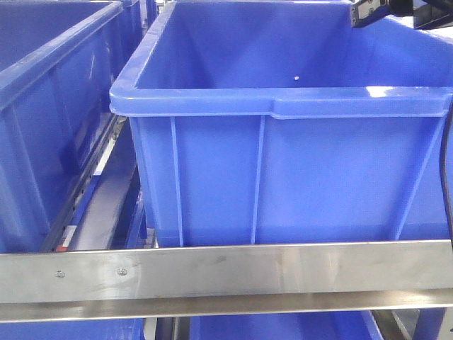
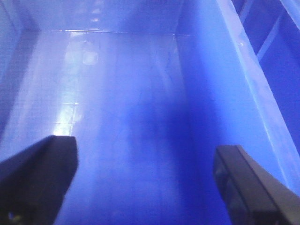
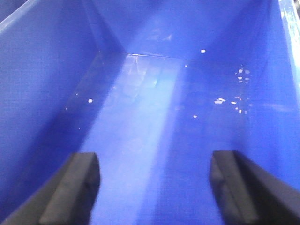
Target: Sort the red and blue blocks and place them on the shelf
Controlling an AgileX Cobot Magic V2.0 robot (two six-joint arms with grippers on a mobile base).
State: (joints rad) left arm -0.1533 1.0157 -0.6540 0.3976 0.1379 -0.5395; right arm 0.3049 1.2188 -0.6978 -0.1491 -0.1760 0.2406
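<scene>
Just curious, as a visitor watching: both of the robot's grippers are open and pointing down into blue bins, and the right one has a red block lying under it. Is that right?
Not quite. The right wrist view shows the right gripper open over a bare blue bin floor; no red block lies there. The left gripper is likewise open above a blue bin.

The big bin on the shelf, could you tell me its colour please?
Bright blue bin, best in the front view.

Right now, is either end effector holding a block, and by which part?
Nothing is held. The left end effector and right end effector are both open over bare blue bin floors, with no block between their fingers in either wrist view.
</scene>
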